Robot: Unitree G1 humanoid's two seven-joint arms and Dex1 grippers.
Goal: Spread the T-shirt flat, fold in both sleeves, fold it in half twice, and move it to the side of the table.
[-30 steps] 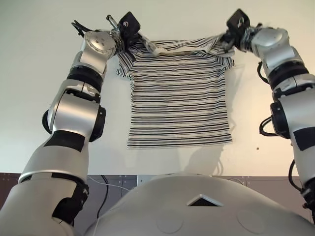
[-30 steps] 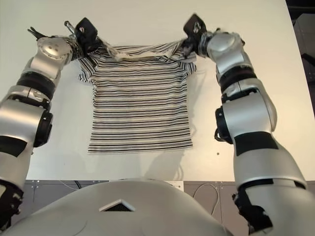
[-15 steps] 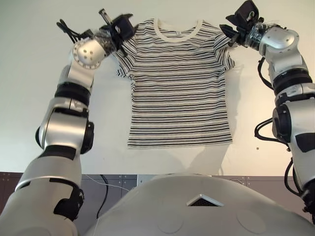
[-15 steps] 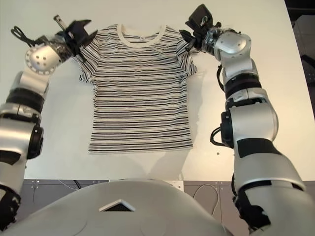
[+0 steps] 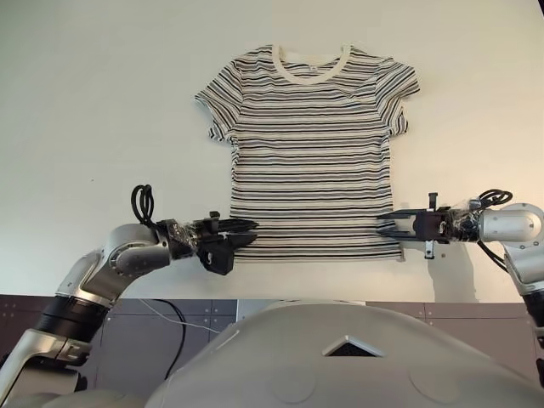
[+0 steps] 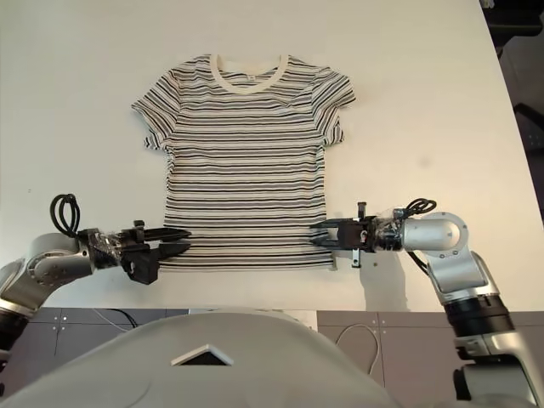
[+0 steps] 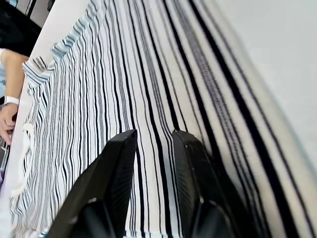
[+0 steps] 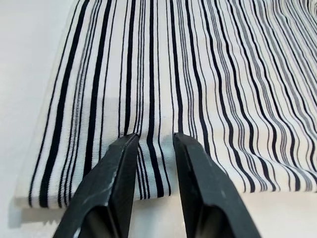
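A short-sleeved T-shirt with black, grey and white stripes and a cream collar (image 5: 313,153) lies face up and spread out near the middle of the white table (image 5: 93,102), neckline away from the robot and hem toward it. The first step of the task looks largely done: the body is flat, though the sleeve on the robot's right (image 5: 398,95) is a little rumpled. Both sleeves are unfolded, and neither half-fold nor the move to the table's side has begun. The left gripper (image 5: 245,237) lies low at the hem's left corner, its black fingers (image 7: 118,173) a narrow gap apart over the striped cloth with nothing caught between them. The right gripper (image 5: 382,228) mirrors it at the hem's right corner, its fingers (image 8: 115,171) likewise slightly parted, tips at the edge of the fabric and holding nothing. Judging by this placement, the hem corners may get a last tug before the sleeves are turned in.
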